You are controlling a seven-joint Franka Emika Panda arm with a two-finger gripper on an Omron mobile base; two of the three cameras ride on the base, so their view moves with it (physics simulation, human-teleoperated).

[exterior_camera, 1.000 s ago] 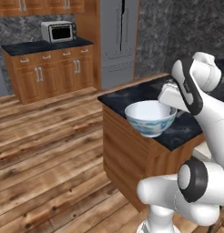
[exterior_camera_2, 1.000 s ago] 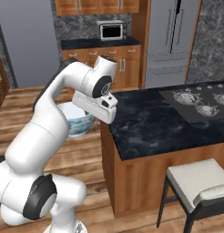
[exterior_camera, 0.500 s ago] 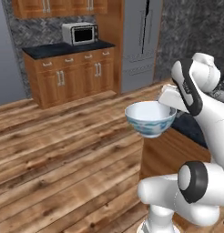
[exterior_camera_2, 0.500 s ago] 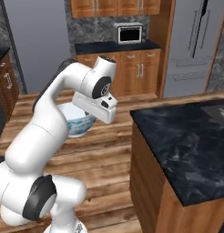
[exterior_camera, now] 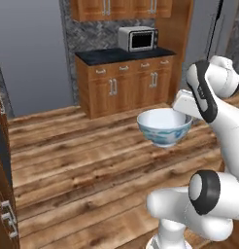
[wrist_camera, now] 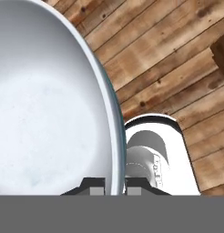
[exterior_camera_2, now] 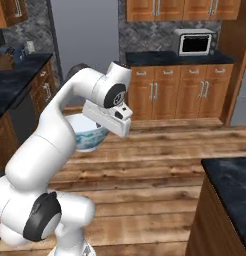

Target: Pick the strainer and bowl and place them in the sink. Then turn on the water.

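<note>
Jaws pinch the bowl (exterior_camera: 164,127) rim, gripper (wrist_camera: 114,184) fingertips mostly cut off at hand view bottom; no legible writing.

The bowl (exterior_camera: 164,127) was a round white ceramic one with a faint blue-green pattern on its outer wall and a plain, empty white inside, and it hung upright in the air above the wooden floor (exterior_camera: 77,160), touching no surface. Its rim was pinched on one side by the end effector (wrist_camera: 115,184), one finger inside the wall and one outside, as the hand view showed with the rim edge running down between the two dark tips. In the right base view the bowl (exterior_camera_2: 90,136) sat partly hidden behind the white arm, its patterned wall showing below the wrist.
</note>
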